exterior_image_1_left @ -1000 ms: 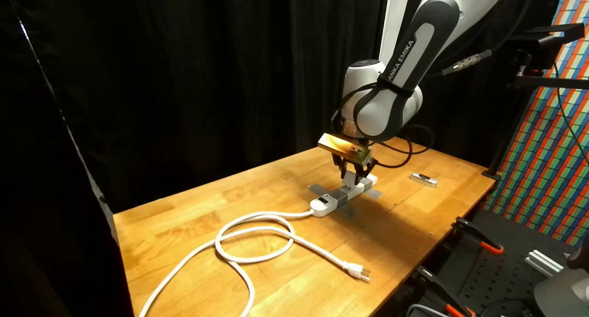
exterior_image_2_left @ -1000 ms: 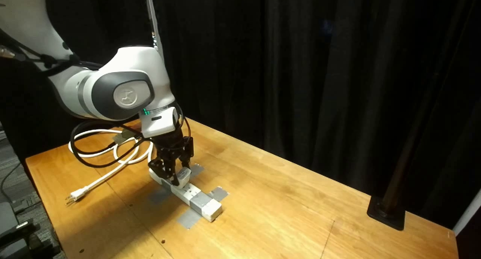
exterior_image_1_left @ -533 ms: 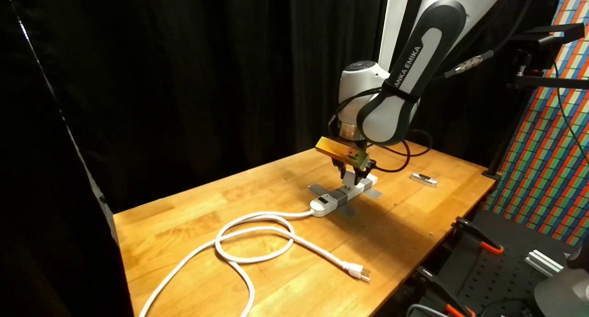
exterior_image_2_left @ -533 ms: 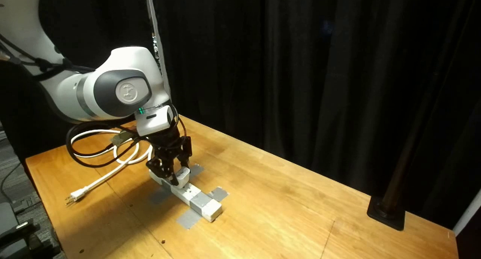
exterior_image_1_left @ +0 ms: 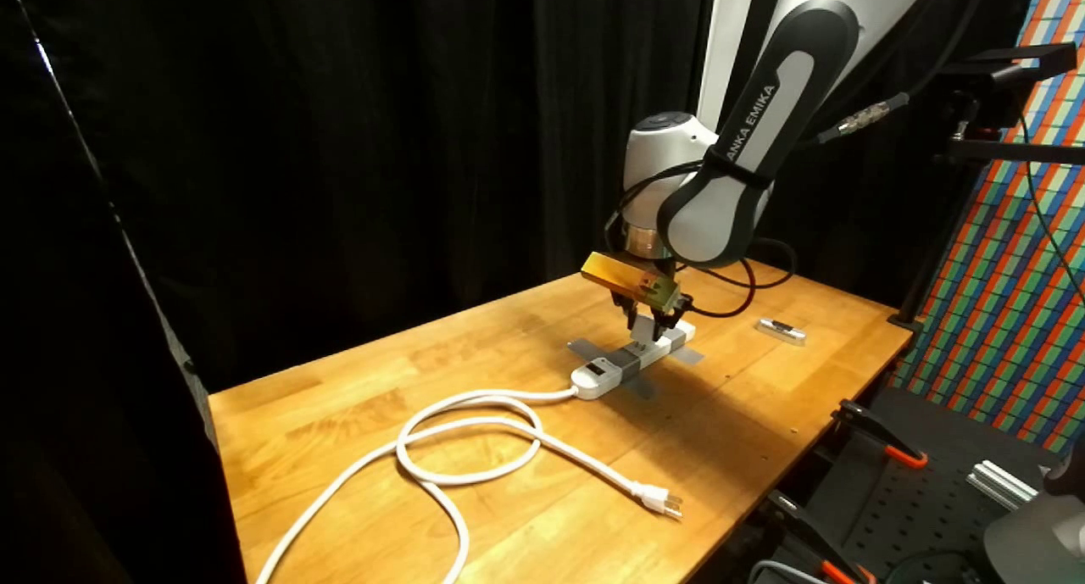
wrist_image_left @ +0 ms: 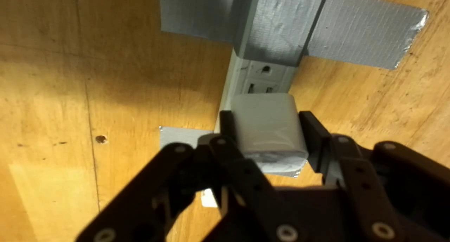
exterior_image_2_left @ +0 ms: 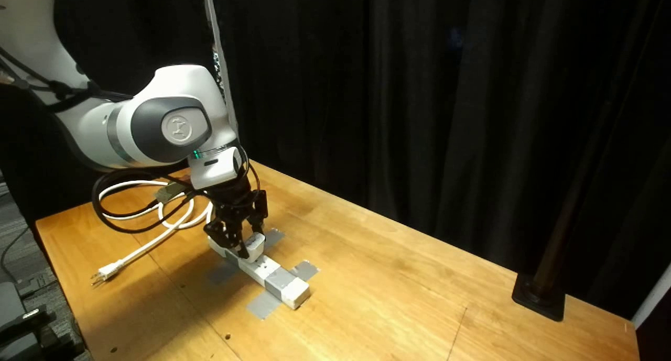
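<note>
While a black curtain [exterior_image_1_left: 356,169] hangs along the far edge of the wooden surface [exterior_image_1_left: 322,406], a white cable [exterior_image_1_left: 589,462] lies looped over the left half in an exterior view, crossing itself & leading rt. into the rounded end of a white pwr strip [exterior_image_1_left: 598,378]. That strip sits b/w the far & near edges, w/ grey tape [wrist_image_left: 281,27] in two bands across it & onto the surface.

Next to the rt. is my gripper [wrist_image_left: 269,129], pointing down at the strip. My jaws are part-closed, approx. as wide as the small white adapter [wrist_image_left: 267,122] b/w them: one finger [wrist_image_left: 313,136] against each side, so I've got it held. It's at the strip's top face; can't tell if it's plugged in. Wrist view: an outlet [wrist_image_left: 262,77] shows just beside it, b/w adapter & tape. A gold-tinted box [exterior_image_1_left: 627,279] juts out just above my jaws, toward the left.

Abt. level w/ me but nr. the near edge, a white 3-prong plug [exterior_image_1_left: 651,496] lies on the surface, prongs toward that edge. Further rt., nearer the right edge, is a small whitish obj. [exterior_image_1_left: 781,330] w/ a dark top, well apart from my jaws. Clamps [exterior_image_1_left: 877,431] w/ orange ends sit on the near edge, & a black stand base [exterior_image_1_left: 907,322] is by the right-hand corner. Last on the rt., beyond the surface: a panel [exterior_image_1_left: 992,330] of red, green, blue & orange stripes.
</note>
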You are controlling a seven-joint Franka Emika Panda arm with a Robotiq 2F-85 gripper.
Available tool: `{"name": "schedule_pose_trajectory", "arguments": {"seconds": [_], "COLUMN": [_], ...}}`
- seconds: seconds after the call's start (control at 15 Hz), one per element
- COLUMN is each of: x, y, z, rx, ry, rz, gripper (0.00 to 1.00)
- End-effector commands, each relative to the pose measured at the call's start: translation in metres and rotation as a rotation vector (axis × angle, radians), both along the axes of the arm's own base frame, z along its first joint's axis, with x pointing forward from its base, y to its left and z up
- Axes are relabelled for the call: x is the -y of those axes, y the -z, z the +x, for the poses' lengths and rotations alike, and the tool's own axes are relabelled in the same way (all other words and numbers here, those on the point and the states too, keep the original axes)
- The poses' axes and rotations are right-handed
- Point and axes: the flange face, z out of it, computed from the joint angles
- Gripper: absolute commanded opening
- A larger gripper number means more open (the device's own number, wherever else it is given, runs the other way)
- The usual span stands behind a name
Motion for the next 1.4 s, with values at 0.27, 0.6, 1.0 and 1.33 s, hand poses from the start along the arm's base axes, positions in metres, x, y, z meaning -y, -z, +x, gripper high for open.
{"name": "schedule_pose_trajectory", "arguments": {"seconds": [0.27, 0.6, 1.0, 1.33], "x": [-0.023, -0.018, -0.01, 0.005], "y": [0.051, 0.051, 0.049, 0.048], "z": [-0.046, -0.047, -0.05, -0.055], "rx": [-0.146, -0.143, -0.118, -0.095], "ry": [0.006, 0.02, 0.003, 0.006], "rz": [0.009, 0.006, 0.125, 0.224], "gripper": [0.23, 0.23, 0.23, 0.23]}}
